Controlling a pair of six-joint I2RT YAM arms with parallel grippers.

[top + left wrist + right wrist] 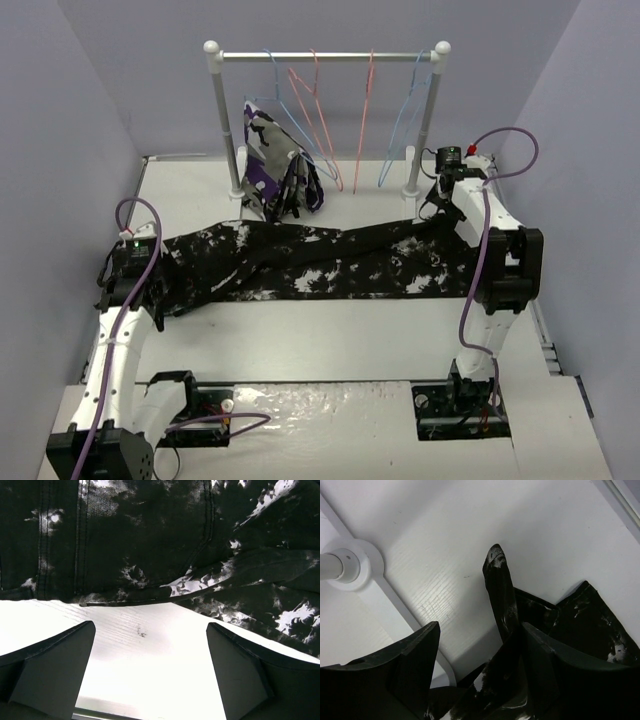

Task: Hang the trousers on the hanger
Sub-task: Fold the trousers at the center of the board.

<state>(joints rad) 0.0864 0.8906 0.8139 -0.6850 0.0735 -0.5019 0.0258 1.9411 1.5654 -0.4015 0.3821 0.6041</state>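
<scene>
trousers [320,262]: lay stretched flat left to right across the middle of the top view, on the white table [330,340]
left gripper [152,292]: sat at the left end of them, jaws gaping wide, nothing in there but bare table, fabric edge just past the fingertips
right gripper [446,200]: parked at the right end, roughly half open, with a fold of trouser leg poking up between the fingers; honestly couldn't tell if pinched or just loose
hanger [404,120]: hung on the rail [330,56], upper right of frame
</scene>
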